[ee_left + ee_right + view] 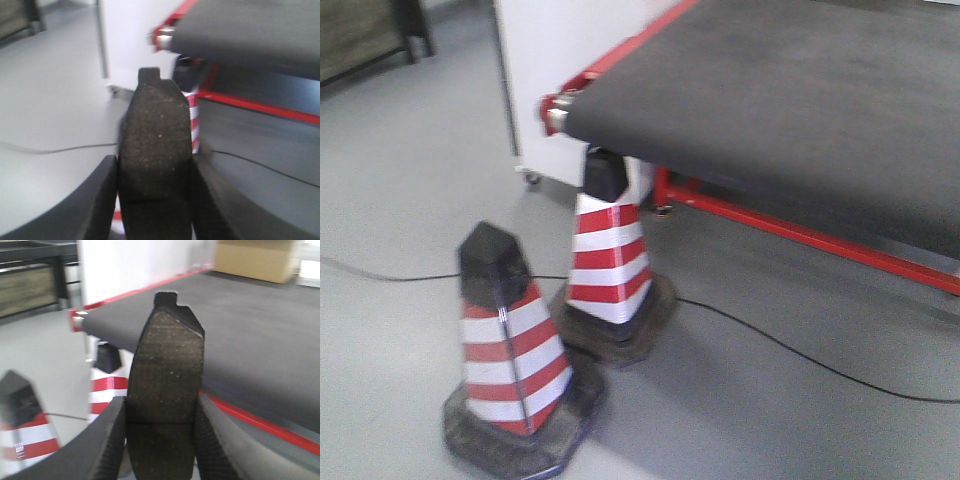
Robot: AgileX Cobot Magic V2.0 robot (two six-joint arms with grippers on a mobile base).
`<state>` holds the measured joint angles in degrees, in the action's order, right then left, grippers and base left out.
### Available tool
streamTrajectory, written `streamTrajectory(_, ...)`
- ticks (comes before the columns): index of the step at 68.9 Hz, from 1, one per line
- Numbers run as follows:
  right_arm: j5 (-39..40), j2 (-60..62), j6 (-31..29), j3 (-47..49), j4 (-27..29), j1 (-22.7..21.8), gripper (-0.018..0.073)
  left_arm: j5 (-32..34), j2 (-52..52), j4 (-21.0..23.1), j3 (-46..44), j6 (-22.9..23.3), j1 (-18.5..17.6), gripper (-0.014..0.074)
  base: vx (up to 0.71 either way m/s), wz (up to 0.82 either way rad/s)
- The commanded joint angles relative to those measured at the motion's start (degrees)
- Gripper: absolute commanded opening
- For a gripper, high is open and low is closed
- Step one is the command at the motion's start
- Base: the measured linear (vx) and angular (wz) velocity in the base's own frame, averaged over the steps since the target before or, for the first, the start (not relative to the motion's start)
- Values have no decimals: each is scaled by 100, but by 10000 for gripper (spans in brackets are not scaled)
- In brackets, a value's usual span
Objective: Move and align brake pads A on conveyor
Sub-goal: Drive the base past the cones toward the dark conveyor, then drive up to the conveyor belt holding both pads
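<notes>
Only the finger ends of each arm show. The left gripper [155, 165] has two matte black fingers [92, 205], broad and thick, with smooth outer edges that curve outward and widen away from the tips. The right gripper [160, 407] has matching black fingers [107, 445], with fine ribbing across their faces beside the tips.

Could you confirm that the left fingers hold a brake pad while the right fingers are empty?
Not quite: the right fingers grip a pad too, as the right wrist view shows. The left fingers do hold a pad.
</notes>
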<state>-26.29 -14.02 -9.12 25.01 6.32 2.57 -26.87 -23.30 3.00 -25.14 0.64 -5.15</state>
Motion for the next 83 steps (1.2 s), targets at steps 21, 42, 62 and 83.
streamTrajectory(21,566,-47,-62,166,-12,-10,-2,504,-32,57,-164,4,-19,-6,13,-75)
streamTrajectory(42,566,-47,-62,166,-12,-10,-2,504,-32,57,-164,4,-19,-6,7,-52)
streamTrajectory(62,566,-47,-62,166,-12,-10,-2,504,-32,57,-164,4,-19,-6,12,-27)
streamTrajectory(83,566,-47,-62,166,-12,-10,-2,504,-32,57,-164,4,-19,-6,28,-13)
